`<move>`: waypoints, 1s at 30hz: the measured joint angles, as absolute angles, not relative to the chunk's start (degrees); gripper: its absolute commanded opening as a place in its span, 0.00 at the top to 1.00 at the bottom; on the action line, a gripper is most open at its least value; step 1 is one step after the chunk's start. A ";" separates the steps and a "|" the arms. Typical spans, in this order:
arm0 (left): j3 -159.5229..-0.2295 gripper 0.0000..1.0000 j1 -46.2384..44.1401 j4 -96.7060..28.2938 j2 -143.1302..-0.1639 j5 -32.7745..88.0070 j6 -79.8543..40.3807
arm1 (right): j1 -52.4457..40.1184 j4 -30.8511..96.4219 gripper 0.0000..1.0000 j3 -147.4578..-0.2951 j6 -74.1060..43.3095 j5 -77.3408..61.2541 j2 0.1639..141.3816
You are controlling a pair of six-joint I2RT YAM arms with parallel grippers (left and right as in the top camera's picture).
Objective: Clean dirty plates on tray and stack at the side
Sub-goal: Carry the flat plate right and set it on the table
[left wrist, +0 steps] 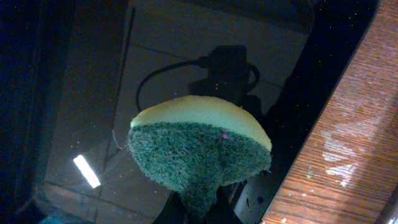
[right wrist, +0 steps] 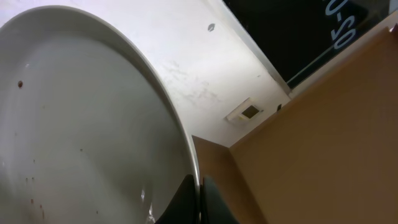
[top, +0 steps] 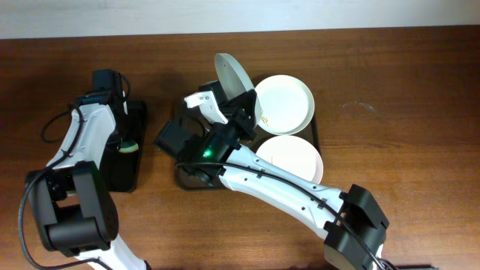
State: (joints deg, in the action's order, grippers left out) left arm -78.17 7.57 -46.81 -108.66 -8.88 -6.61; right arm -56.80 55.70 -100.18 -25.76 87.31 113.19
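Note:
My right gripper (top: 241, 107) is shut on the rim of a white plate (top: 232, 75) and holds it tilted on edge above the tray's far left part. In the right wrist view the jaws (right wrist: 200, 194) pinch that plate's (right wrist: 81, 130) rim, and small brown specks dot its face. Two more white plates lie flat on the brown tray (top: 316, 129), one at the far side (top: 285, 103) and one nearer (top: 294, 156). My left gripper (top: 124, 139) is shut on a green and yellow sponge (left wrist: 199, 146), held over the black tray (top: 139, 120). Its fingers (left wrist: 200, 208) are mostly hidden by the sponge.
The glossy black tray (left wrist: 87, 93) lies at the left, apart from the brown tray. The right arm's white body (top: 277, 184) crosses the near part of the brown tray. Bare wooden table (top: 390, 90) spreads to the right.

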 measured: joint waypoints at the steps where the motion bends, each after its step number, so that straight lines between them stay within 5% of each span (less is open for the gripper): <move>1: -78.17 0.99 7.57 -46.89 -108.66 -8.88 -6.61 | -56.77 55.86 0.96 -100.18 -25.96 85.82 113.19; 5: -78.17 0.99 7.57 -47.31 -108.49 -7.75 -6.59 | -50.39 57.10 0.96 -100.12 -28.08 64.16 102.83; 10: -78.11 0.99 5.52 -45.74 -97.82 -3.25 -6.57 | -17.89 63.46 0.96 -100.20 -28.56 30.11 93.60; 15: -78.04 0.99 -7.14 -40.99 -97.49 1.67 -6.42 | 7.35 64.20 0.96 -94.59 -30.81 20.23 96.31; 21: -78.04 0.99 -9.41 -39.57 -97.49 2.00 -6.42 | 21.37 44.12 0.96 -70.57 -34.24 15.66 98.32; 22: -78.02 0.99 -9.41 -39.53 -97.49 2.00 -6.42 | 22.41 40.71 0.81 -67.66 -34.28 15.42 98.30; 23: -78.02 0.99 -9.41 -39.62 -97.49 2.00 -6.44 | 23.22 37.71 0.28 -63.64 -34.44 15.29 98.32; 24: -78.02 0.99 -9.41 -39.62 -97.49 2.00 -6.44 | 23.27 37.71 0.07 -62.17 -34.41 15.22 98.32; 30: -77.97 0.99 -9.41 -39.64 -97.49 2.02 -6.42 | 21.98 54.94 0.13 -75.85 -23.46 2.09 94.45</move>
State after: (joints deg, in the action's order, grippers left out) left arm -77.97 -9.41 -39.64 -97.49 2.02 -6.42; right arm 21.98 54.94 -75.85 -23.46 2.09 94.45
